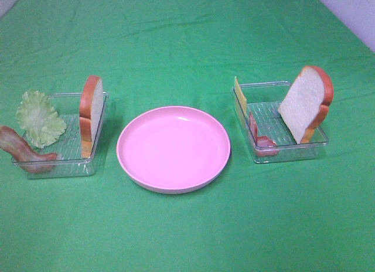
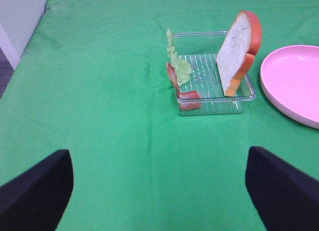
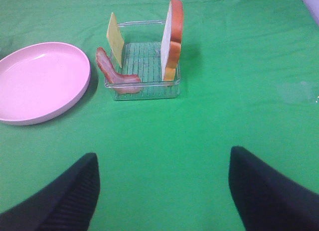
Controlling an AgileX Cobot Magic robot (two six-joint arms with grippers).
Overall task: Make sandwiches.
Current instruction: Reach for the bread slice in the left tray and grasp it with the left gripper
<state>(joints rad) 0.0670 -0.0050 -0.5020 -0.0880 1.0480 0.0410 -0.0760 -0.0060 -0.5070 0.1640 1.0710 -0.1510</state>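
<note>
No sandwich is stacked; the parts stand in two clear trays. The left tray [image 1: 64,165] holds an upright bread slice [image 1: 91,111], a lettuce leaf [image 1: 40,118] and a bacon strip [image 1: 23,149]. The right tray [image 1: 290,152] holds a leaning bread slice [image 1: 304,102], a cheese slice [image 1: 240,95] and bacon [image 1: 261,137]. My left gripper [image 2: 159,186] is open and empty, well short of its tray's bread [image 2: 239,49] and lettuce [image 2: 177,61]. My right gripper [image 3: 164,186] is open and empty, short of its bread [image 3: 172,37], cheese [image 3: 115,38] and bacon [image 3: 112,71]. Neither gripper shows in the exterior high view.
An empty pink round plate [image 1: 173,148] sits between the trays on the green cloth [image 1: 187,237]. The plate also shows in the left wrist view [image 2: 294,81] and in the right wrist view [image 3: 42,81].
</note>
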